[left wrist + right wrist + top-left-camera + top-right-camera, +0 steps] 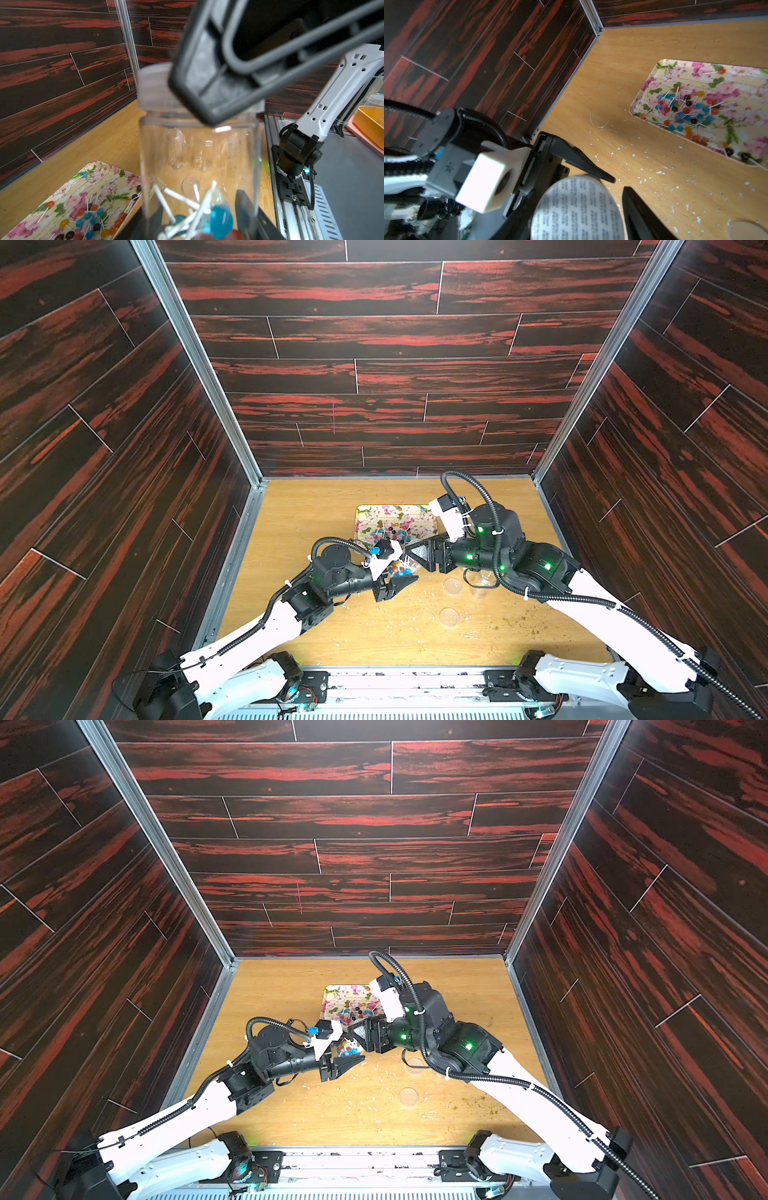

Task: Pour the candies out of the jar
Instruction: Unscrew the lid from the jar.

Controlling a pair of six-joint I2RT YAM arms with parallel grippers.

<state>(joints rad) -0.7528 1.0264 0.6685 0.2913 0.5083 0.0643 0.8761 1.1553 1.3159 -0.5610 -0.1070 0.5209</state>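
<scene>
Jar [395, 571] held beside the flowered tray [370, 513].
In both top views the left gripper [405, 572] clamps the jar and the right gripper [411, 559] meets its far end. Left wrist: candies [221, 219] inside, others on the tray. Right wrist: fingers [643, 216] flank the lid [575, 209]; I cannot tell if they grip it.

Wooden table [316, 506] carries a floral tray [382, 514], two clear round lids [449, 617] and scattered pale crumbs [658, 172]

clear lidded jar [199, 153], colourful candies [221, 220] inside
</scene>
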